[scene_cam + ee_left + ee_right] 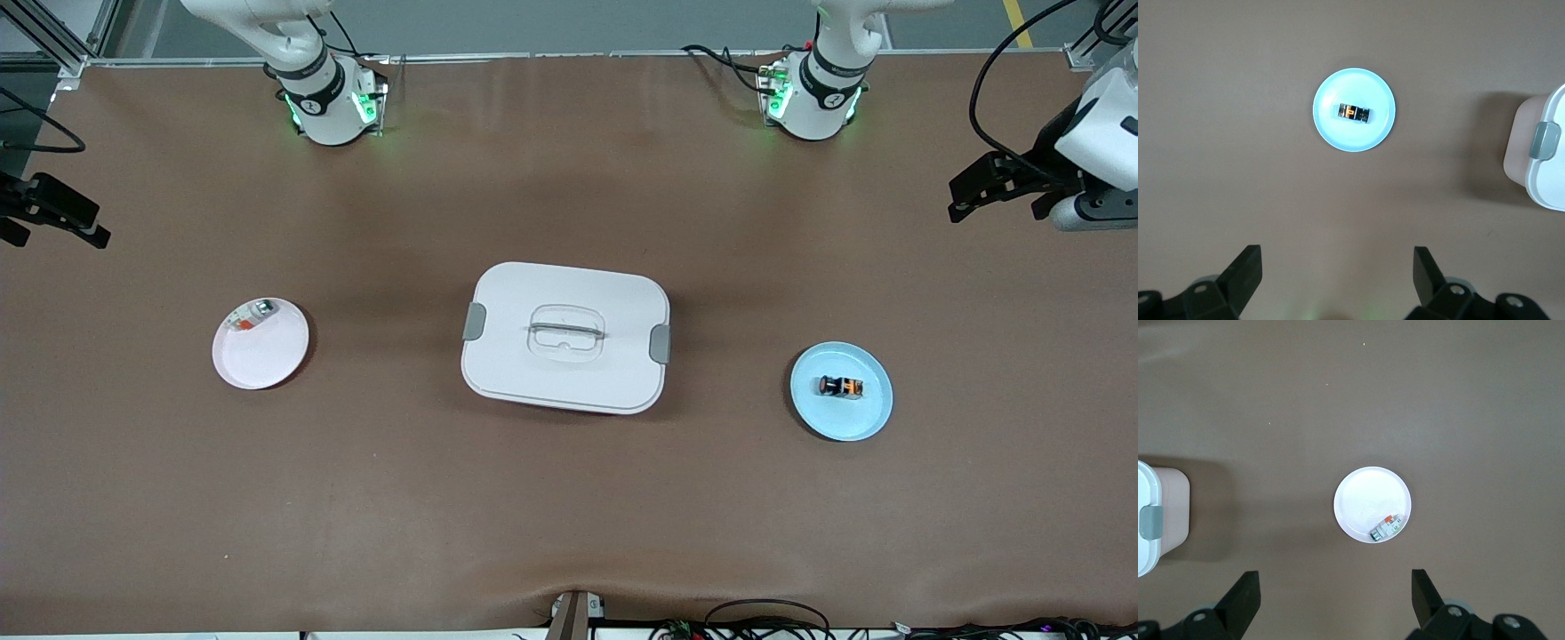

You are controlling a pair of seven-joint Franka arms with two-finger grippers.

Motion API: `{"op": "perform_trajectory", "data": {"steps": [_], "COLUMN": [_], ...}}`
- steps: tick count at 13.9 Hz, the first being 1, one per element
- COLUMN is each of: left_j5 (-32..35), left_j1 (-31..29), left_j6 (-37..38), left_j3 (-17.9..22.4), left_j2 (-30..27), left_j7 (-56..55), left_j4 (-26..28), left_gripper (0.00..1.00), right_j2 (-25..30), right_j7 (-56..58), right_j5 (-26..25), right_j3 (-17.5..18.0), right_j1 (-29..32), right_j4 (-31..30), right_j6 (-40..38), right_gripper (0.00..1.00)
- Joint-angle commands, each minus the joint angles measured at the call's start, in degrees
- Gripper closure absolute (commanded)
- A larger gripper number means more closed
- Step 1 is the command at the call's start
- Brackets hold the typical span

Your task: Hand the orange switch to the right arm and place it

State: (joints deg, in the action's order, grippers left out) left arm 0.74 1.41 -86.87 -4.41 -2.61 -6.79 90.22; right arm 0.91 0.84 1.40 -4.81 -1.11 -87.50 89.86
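**Mia:** Where is the orange switch point(841, 387)?

**Ben:** It lies on the blue plate point(867, 420), near the middle, toward the left arm's end of the table. Nothing is touching it. From the white box point(565, 337) in the middle of the table, the plate sits at about four o'clock in the front view.

**Mia:** What are the claws doing?

**Ben:** The left gripper point(1337, 267) hangs up high over bare table near the blue plate, with its fingers spread wide and nothing in them. The right gripper point(1335, 588) waits up high too, fingers wide and holding nothing, over bare table near the white plate point(260, 355). That plate has a small clear-and-white part point(252, 316) at its rim (not the one we want).

**Mia:** Will the switch be hard to pick up?

**Ben:** I think it is very light and hard, like a tiny block. It looks to be lying on its side. The round cap may be slippery, so pinch the flat black sides. Leave some of it sticking out, so the other claw can grab it too.
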Motion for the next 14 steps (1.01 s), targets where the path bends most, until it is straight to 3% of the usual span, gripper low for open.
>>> {"op": "perform_trajectory", "data": {"steps": [1,6,11,14], "left_j5": [0.1,0.2,1.0,0.8], "left_j1": [0.1,-0.1,0.1,0.1], "left_j6": [1.3,1.3,-2.1,-8.8], "left_j3": [0.2,0.3,0.4,0.2], "left_j2": [0.6,1.2,6.0,7.1], "left_j7": [-0.1,-1.7,-1.1,-0.6], "left_j4": [-1.4,-1.6,-0.8,5.1], "left_gripper": [0.00,0.00,0.00,0.00], "right_j2": [-0.6,-0.6,-0.6,-0.5], "right_j7": [0.8,0.7,0.8,0.7], "right_j5": [-0.6,-0.5,-0.6,-0.6], "right_j3": [0.8,0.8,0.8,0.8], "right_j1": [0.9,0.9,0.9,0.9], "right_j4": [1.5,1.5,1.5,1.5], "right_j6": [-0.8,-0.8,-0.8,-0.8], "right_gripper": [0.00,0.00,0.00,0.00]}}
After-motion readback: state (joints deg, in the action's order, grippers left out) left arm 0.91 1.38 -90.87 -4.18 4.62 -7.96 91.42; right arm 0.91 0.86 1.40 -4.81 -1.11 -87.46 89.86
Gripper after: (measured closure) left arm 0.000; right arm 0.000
